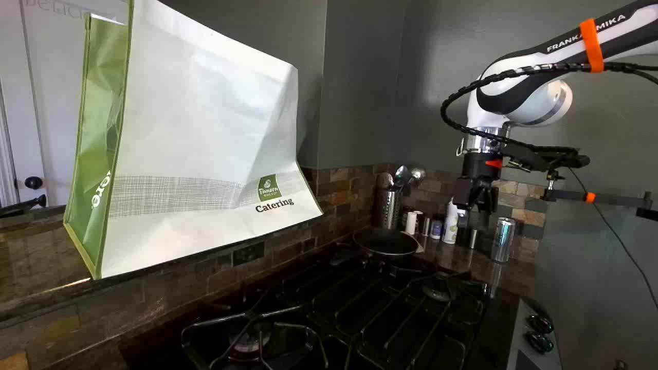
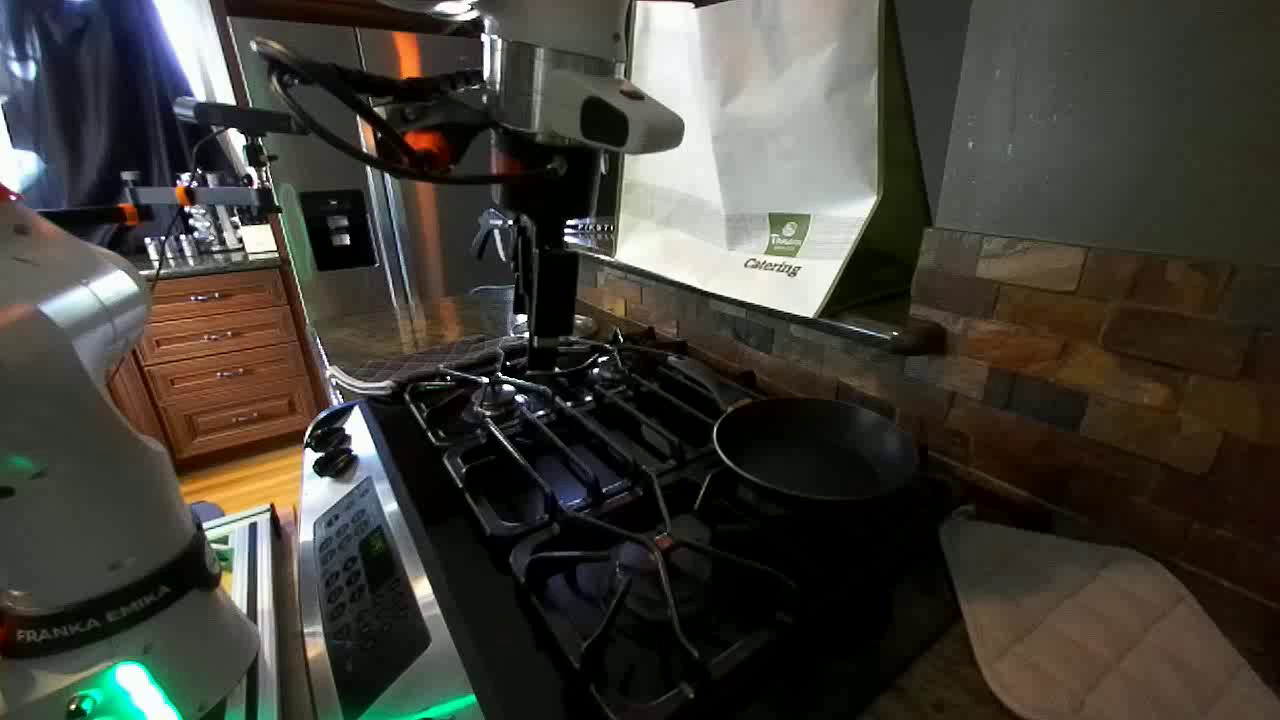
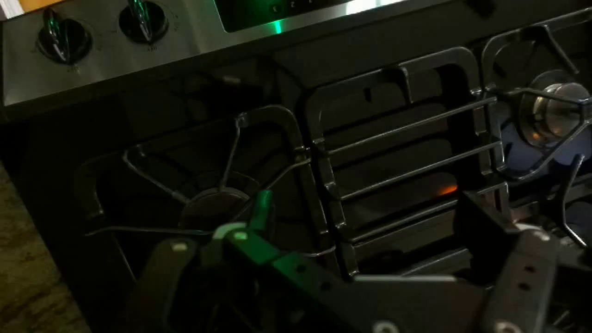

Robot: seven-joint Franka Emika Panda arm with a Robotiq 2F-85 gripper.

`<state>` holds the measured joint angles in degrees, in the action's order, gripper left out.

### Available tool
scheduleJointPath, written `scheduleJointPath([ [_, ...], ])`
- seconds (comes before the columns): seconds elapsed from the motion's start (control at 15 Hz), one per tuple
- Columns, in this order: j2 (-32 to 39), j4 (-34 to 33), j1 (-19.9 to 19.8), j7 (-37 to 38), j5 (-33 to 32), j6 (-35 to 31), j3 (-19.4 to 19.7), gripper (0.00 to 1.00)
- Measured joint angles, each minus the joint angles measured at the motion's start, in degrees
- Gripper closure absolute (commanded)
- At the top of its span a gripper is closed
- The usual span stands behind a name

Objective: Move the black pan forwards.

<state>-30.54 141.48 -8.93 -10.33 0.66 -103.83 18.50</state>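
The black pan (image 1: pixel 386 242) is small, round and shallow. It sits upright on the far corner of the stove in an exterior view, and by the tiled backsplash in an exterior view (image 2: pixel 818 452). Its dark handle (image 2: pixel 695 380) extends along the backsplash side. My gripper (image 1: pixel 477 205) hangs pointing down above the stove, apart from the pan. It also shows in an exterior view (image 2: pixel 546 340). In the wrist view my gripper (image 3: pixel 372 212) has its fingers wide apart with nothing between them; only stove grates lie below. The pan's bowl is out of view there.
Black stove grates (image 2: pixel 570 450) cover the cooktop. A white and green catering bag (image 1: pixel 205 133) stands on the raised ledge. A utensil canister (image 1: pixel 389 208), a silver can (image 1: pixel 503 239) and small bottles stand behind. A quilted pad (image 2: pixel 1100 620) lies beside the stove. Control knobs (image 3: pixel 64 39) line its front.
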Motion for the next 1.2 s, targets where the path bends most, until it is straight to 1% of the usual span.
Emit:
scheduleJointPath([
  [0.47, 0.0, -0.1, 0.0, -0.6, -0.4, 0.0, -0.2, 0.00],
  [0.8, 2.3, -2.8, 0.8, -7.6, -6.3, -2.8, -3.5, 0.00],
  [1.0, 4.8, -5.7, 2.6, -12.4, -7.6, -3.1, -5.5, 0.00],
  [1.2, 8.0, -8.1, 4.9, -18.0, -8.5, -5.6, -6.7, 0.00],
])
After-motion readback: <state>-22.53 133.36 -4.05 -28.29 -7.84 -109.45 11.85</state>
